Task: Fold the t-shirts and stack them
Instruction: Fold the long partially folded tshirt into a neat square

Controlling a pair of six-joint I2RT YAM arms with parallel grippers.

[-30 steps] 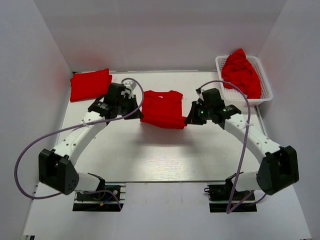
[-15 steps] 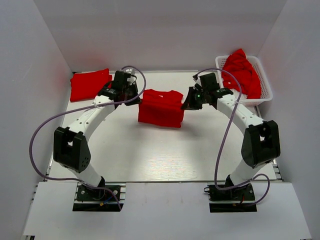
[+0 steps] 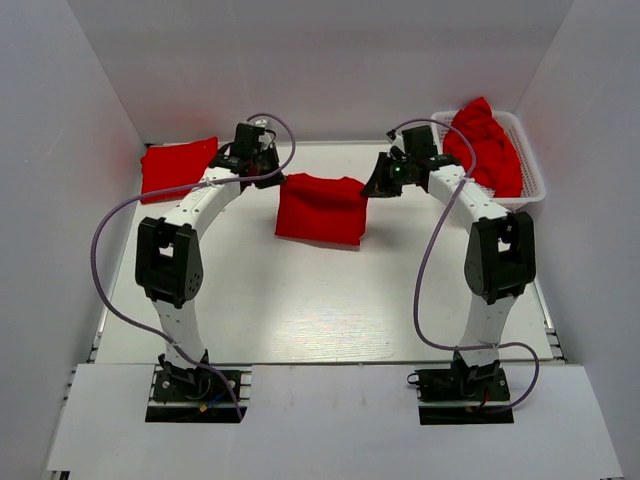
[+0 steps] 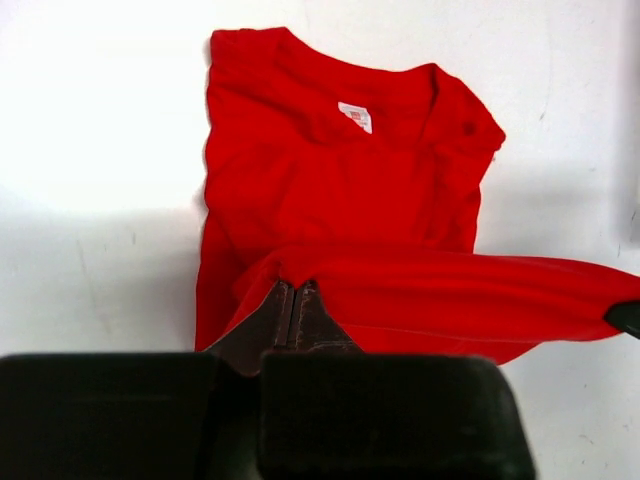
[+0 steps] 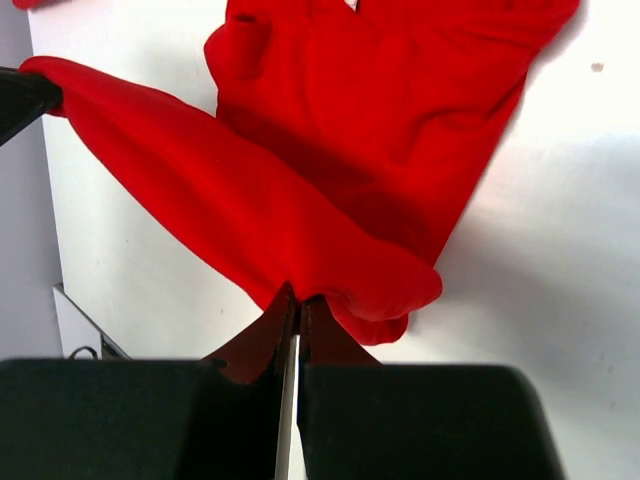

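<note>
A red t-shirt (image 3: 320, 208) lies at the middle back of the table, partly folded. My left gripper (image 3: 276, 180) is shut on its far left edge, and my right gripper (image 3: 370, 188) is shut on its far right edge. Both hold that edge stretched and lifted over the rest of the shirt. In the left wrist view the pinched hem (image 4: 450, 300) spans rightward below the collar part (image 4: 340, 150). In the right wrist view the held fold (image 5: 250, 220) runs left. A folded red t-shirt (image 3: 178, 168) lies at the back left. More red t-shirts (image 3: 485, 145) fill the basket.
A white lattice basket (image 3: 532, 190) stands at the back right corner. White walls close in the table at the back and both sides. The table (image 3: 320, 300) is white, with both arm bases at its near edge.
Both grippers have carried the shirt's held edge away from the arm bases toward the back wall, folding it over. Both arms have stretched out further.
</note>
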